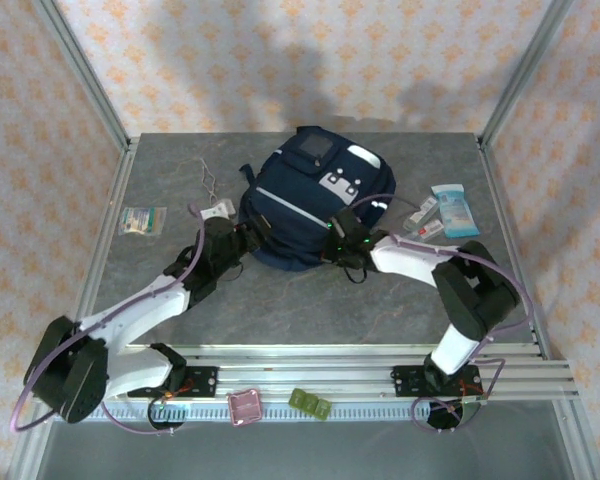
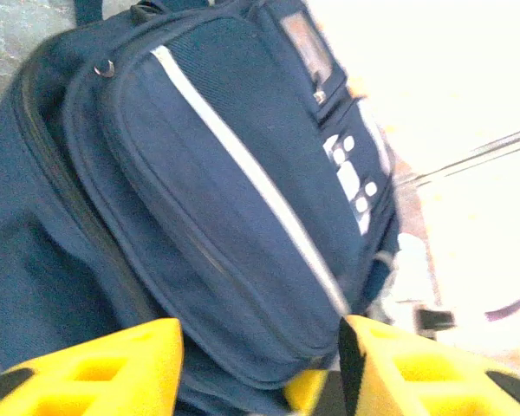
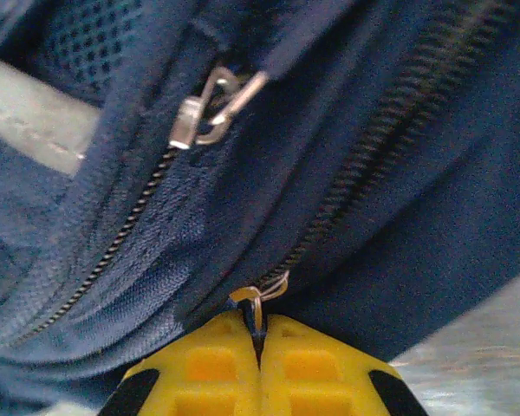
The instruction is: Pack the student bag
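The student bag (image 1: 305, 205) is pinched by its zip pull (image 3: 262, 297) at four o'clock in the right claw (image 3: 258, 328), probably for unzipping; the left claw (image 2: 258, 340) is spread.

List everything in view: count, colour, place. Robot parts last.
student bag: 1, navy with light-grey stripes, table centre
zipper pull: 1, metal ring, on the bag, pinched by the right gripper
free zipper slider: 1, silver, on a neighbouring zip, untouched
green-and-white packet: 1, left of the bag
white cord: 1, thin, back-left of the bag
blue-and-white packet: 1, right of the bag
small pale items: count unclear, between the bag and the blue-and-white packet
pink tray: 1, on the near rail
green tray: 1, right of the pink tray
table: 1, grey
left gripper: yellow fingers, open, at the bag's left side
right gripper: yellow fingers, shut on the zipper pull
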